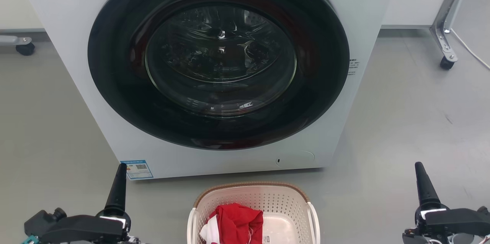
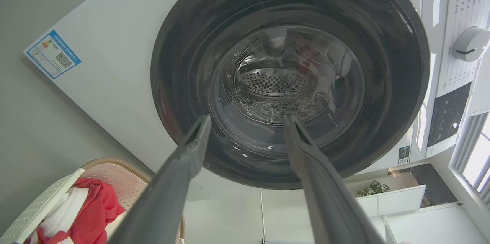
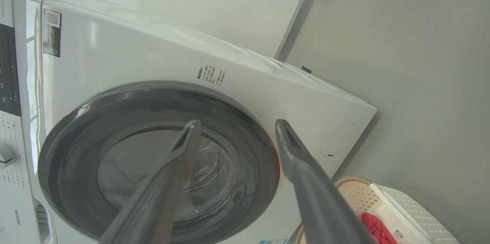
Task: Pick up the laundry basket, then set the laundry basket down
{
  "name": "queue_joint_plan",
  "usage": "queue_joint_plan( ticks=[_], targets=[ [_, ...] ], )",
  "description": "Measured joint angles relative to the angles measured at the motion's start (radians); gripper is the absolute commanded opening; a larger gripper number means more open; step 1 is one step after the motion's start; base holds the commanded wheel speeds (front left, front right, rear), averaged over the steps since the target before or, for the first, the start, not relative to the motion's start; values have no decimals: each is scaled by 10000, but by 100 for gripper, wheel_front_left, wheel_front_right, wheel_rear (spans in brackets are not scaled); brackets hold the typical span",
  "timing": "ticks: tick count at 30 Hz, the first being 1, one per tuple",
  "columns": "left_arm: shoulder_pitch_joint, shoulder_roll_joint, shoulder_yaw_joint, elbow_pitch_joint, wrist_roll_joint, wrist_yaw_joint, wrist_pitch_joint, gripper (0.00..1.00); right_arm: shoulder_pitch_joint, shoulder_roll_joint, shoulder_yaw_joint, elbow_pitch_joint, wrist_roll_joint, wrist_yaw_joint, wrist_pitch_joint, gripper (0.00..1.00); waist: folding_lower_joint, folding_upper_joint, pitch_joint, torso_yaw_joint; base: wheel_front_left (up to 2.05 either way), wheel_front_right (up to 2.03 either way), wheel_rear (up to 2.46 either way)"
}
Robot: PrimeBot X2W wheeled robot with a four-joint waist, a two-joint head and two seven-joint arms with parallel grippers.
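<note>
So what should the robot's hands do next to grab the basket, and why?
The left gripper and right gripper are open and empty, either side of the laundry basket, which sits on the floor with its white loop handles free. So probably lower both grippers inward toward those handles.

Open floor (image 1: 383, 198) lies left and right of the laundry basket (image 1: 268, 200); the washing machine (image 1: 115, 129) front stands near behind its far rim.
</note>
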Motion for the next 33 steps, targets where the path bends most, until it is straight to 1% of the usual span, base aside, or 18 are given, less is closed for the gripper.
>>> queue_joint_plan(
  ticks=[2,7,10,16,17,28,31,33],
  targets=[
    [-2,40,-56,-36,113,8,-6,100,-27,-50,75,-29,-180,-33,-8,100,0,0,-2,4,0,0,0],
    [-140,228,-407,-203,1085,194,-219,100,-53,-268,426,-144,-1200,-224,-192,100,0,0,-16,28,0,0,0],
    [-187,370,-594,-313,1674,364,-324,100,-182,-407,650,-194,-1770,-378,-343,100,0,0,-26,45,0,0,0],
    [-227,656,-1009,-533,2865,667,-560,100,-244,-637,1045,-320,-2878,-571,-531,100,0,0,-41,75,0,0,0],
    [-227,656,-1009,-533,2865,667,-560,100,-244,-637,1045,-320,-2878,-571,-531,100,0,0,-41,75,0,0,0],
    [-325,949,-1714,-947,4798,1064,-974,100,-407,-978,1703,-527,-4884,-974,-976,100,0,0,-45,127,0,0,0],
    [-325,988,-1835,-1043,5152,1154,-1108,100,-408,-1041,1860,-537,-5308,-1089,-1091,100,0,0,-38,141,0,0,0],
    [-325,1016,-1921,-1066,5492,1235,-1181,100,-408,-1058,1944,-539,-5614,-1108,-1156,100,0,0,-33,151,0,0,0]
  ],
)
